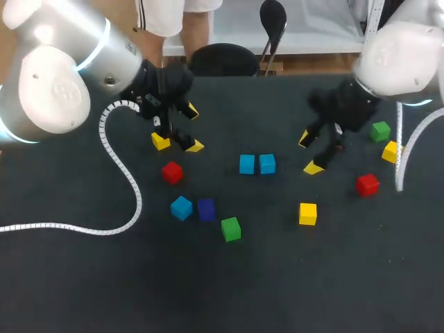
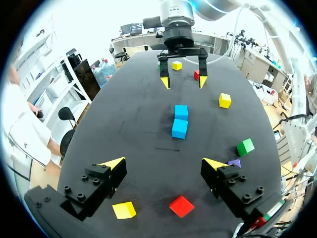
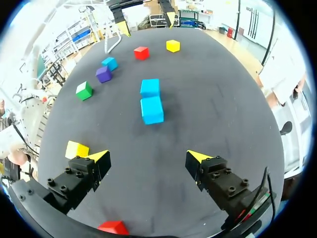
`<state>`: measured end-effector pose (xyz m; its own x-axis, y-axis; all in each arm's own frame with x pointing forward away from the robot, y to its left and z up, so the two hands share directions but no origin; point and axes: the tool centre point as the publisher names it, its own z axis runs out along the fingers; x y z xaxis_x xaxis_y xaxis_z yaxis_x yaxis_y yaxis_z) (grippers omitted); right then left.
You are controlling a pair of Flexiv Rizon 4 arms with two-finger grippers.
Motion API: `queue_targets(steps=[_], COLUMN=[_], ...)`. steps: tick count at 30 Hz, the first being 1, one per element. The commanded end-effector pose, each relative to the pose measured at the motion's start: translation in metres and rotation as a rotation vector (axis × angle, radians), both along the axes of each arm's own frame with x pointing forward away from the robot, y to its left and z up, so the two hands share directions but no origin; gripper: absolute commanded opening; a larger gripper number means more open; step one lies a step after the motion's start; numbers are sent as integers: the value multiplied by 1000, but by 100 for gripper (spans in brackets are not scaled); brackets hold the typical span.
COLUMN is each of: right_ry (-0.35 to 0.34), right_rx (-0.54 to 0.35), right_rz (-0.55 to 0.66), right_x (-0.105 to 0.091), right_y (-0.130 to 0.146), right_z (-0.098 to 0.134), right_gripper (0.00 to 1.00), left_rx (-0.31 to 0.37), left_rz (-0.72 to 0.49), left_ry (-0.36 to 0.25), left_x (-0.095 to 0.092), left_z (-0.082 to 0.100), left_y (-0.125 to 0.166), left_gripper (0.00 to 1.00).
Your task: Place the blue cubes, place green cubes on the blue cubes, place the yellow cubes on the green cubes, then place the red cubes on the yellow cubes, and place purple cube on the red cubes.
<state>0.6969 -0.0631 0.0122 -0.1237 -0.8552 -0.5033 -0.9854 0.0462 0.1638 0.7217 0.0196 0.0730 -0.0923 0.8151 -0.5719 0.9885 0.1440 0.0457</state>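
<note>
Two blue cubes (image 1: 247, 164) (image 1: 268, 164) sit side by side, a small gap between them, at the table's middle. In the left wrist view this blue pair (image 2: 179, 128) lies ahead of my open, empty left gripper (image 2: 164, 163). A yellow cube (image 2: 124, 209) and a red cube (image 2: 182, 206) lie close under it. My right gripper (image 3: 148, 156) is open and empty too, and faces the same blue pair (image 3: 151, 109) from the other side. In the head view the left gripper (image 1: 193, 128) hangs left of the pair and the right gripper (image 1: 309, 153) right of it.
A third blue cube (image 1: 181, 207), a purple cube (image 1: 206, 209) and a green cube (image 1: 231, 229) lie front left. A yellow cube (image 1: 308, 214) lies front right. A red (image 1: 367, 184), a green (image 1: 379, 130) and a yellow cube (image 1: 390, 151) lie at the right. A white cable (image 1: 125, 173) curls across the left.
</note>
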Motion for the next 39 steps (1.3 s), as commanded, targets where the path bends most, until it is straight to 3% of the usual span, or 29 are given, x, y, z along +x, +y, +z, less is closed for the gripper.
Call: queue_targets(steps=[1, 5, 17, 27, 31, 35, 39], right_ry=[2, 14, 33, 35, -9, -102, -100], right_rx=[40, 80, 41, 55, 115, 184, 200], right_rz=[6, 11, -14, -8, 44, 143, 171], right_x=[-5, -9, -23, -33, -39, -43, -39], right_y=[-7, -9, -15, -20, -21, -21, -17], right_z=[6, 14, 38, 41, 43, 48, 47], right_gripper=[100, 100, 100, 100, 100, 100, 100], left_rx=[-1, -1, -1, -1, -1, -1, -1], left_rz=[-2, -2, -2, -2, -2, -2, -2], left_ry=[0, 0, 0, 0, 0, 0, 0], left_x=[0, 0, 0, 0, 0, 0, 0], left_z=[0, 0, 0, 0, 0, 0, 0], left_y=[1, 1, 1, 1, 1, 1, 1], left_gripper=[100, 100, 100, 100, 100, 100, 100])
